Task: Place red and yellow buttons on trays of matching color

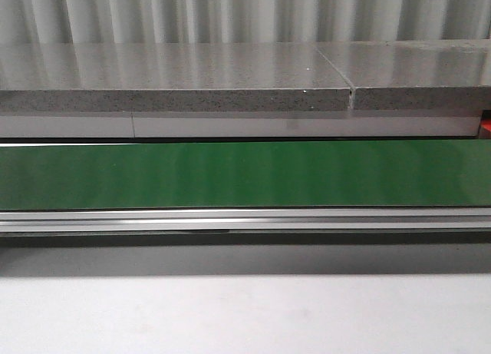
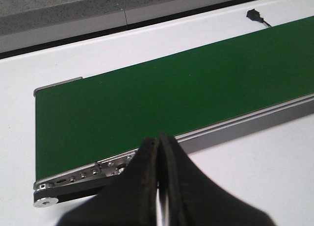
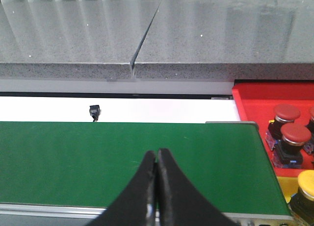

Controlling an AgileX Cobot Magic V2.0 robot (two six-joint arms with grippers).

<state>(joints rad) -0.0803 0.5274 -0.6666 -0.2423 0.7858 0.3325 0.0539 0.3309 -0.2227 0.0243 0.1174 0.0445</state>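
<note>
Red buttons (image 3: 289,130) already sit in the red tray (image 3: 250,106); with both end effectors (image 3: 156,160) (image 2: 159,147) pinched closed and empty, open one before approaching the bare conveyor belt (image 1: 245,173).

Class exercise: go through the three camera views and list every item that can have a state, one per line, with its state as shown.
left gripper: shut, holding nothing, above the belt's near edge
right gripper: shut, holding nothing
green conveyor belt: bare, carrying no buttons
red tray: holds red buttons
red buttons: upright in the red tray
yellow button: upright, beside the belt's end
</note>
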